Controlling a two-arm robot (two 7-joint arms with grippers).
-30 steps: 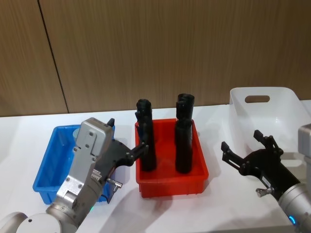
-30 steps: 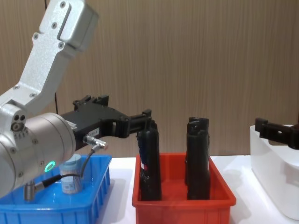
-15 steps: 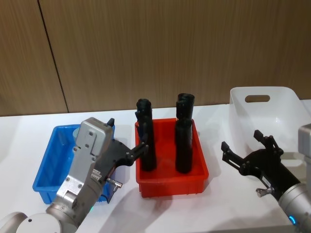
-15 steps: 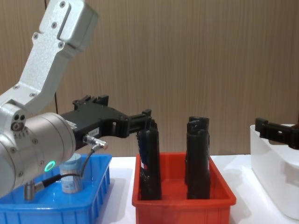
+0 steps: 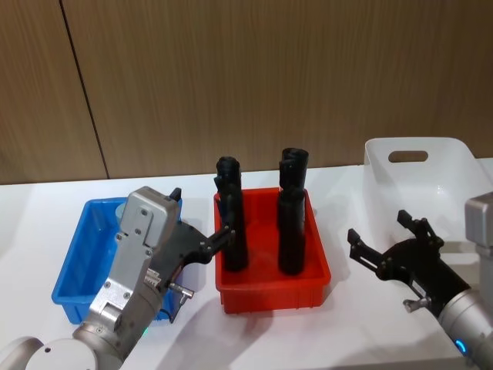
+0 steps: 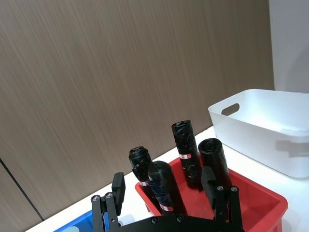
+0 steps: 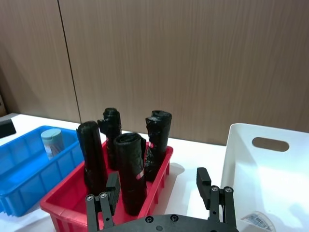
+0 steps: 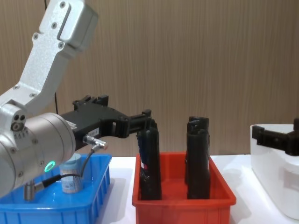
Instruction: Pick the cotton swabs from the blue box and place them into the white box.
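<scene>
Hovering right end effector: it is hanging over the counter just in front of the white box, fingers spread wide and gripping nothing, likely waiting by the drop spot.
Left end effector: it is hanging over the blue box at the edge nearest the red bin, also wide open and empty.
Swabs: one jar is standing upright in the blue box's far corner, ungripped.
Red bin: it is sitting between the boxes, its black cylinders probably forcing a high carry.
</scene>
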